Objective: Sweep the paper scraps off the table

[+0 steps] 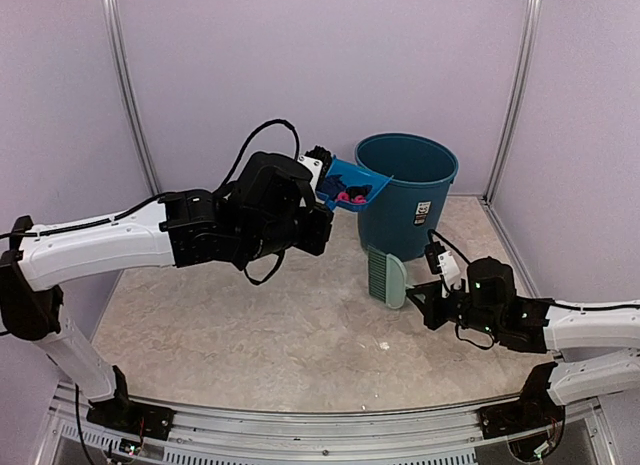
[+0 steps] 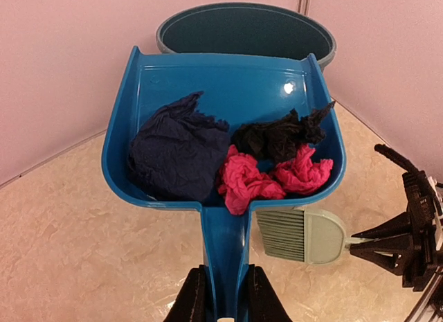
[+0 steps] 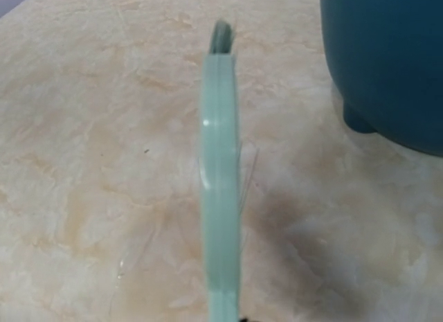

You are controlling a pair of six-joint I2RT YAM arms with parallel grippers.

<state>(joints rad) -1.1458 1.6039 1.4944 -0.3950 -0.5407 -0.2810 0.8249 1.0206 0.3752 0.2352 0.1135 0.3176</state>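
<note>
Two grips: your left gripper (image 2: 221, 298) clamps the blue plastic dustpan (image 2: 228, 86) by its handle, raised at the rim of the round teal bin (image 1: 412, 200). Navy, black and pink crumpled paper scraps (image 2: 239, 156) lie inside it, off the beige marbled table (image 1: 250, 330). Your right gripper (image 1: 425, 300) is closed on the pale green hand brush (image 1: 387, 275) beside the bin.

Your top view looks down from above and behind both arm bases across the whole bench (image 1: 300, 345). Your left wrist view sits close over the dustpan (image 2: 228, 86), facing the bin (image 2: 246, 31). Your right wrist view hugs the brush (image 3: 220, 170), sharing that bin.
</note>
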